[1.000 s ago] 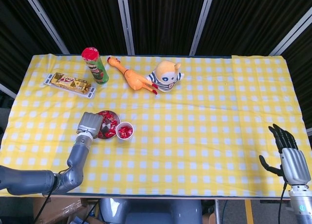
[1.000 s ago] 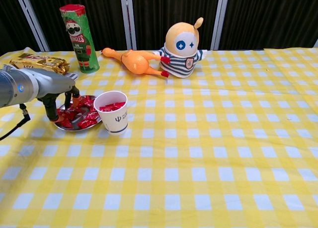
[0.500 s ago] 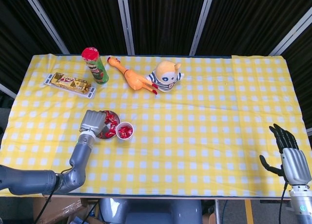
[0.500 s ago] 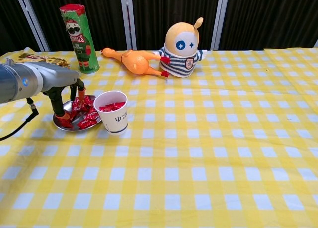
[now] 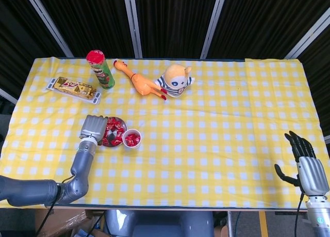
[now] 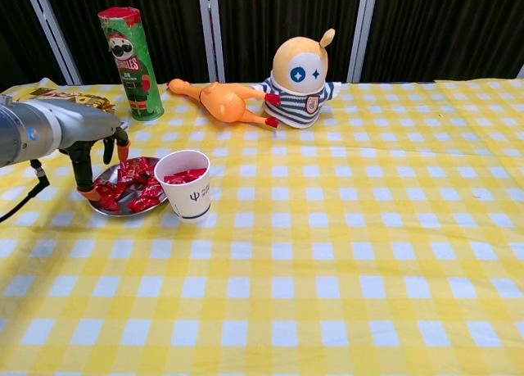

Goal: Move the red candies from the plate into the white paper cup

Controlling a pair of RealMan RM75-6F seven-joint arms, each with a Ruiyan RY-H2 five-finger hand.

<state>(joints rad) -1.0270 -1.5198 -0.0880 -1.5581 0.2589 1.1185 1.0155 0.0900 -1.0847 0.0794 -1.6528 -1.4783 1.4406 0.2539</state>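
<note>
**Left hand over the candy plate, right hand idle at the table corner**

Head view: the left hand (image 5: 94,127) is above the left part of the metal plate (image 5: 121,123) and hides that side of it. Red candies (image 5: 113,131) lie on the uncovered part. The white paper cup (image 5: 132,139) stands just beside the plate on its right, with red candies inside. At the back of the yellow checked tablecloth (image 5: 221,123) are a chocolate bar (image 5: 72,88), a Pringles can (image 5: 101,69), a rubber chicken (image 5: 139,84) and a striped plush toy (image 5: 176,80). The right hand (image 5: 305,163) is well apart at the near right corner, fingers spread and holding nothing.

Chest view: only here the fingers (image 6: 83,167) of the left hand are seen from the side, pointing down to the left rim of the plate (image 6: 151,206). Whether they pinch a candy, I cannot tell. The candies (image 6: 135,186) are heaped on the plate, and the cup (image 6: 185,184) shows a few at its top. The right hand is outside this view.
</note>
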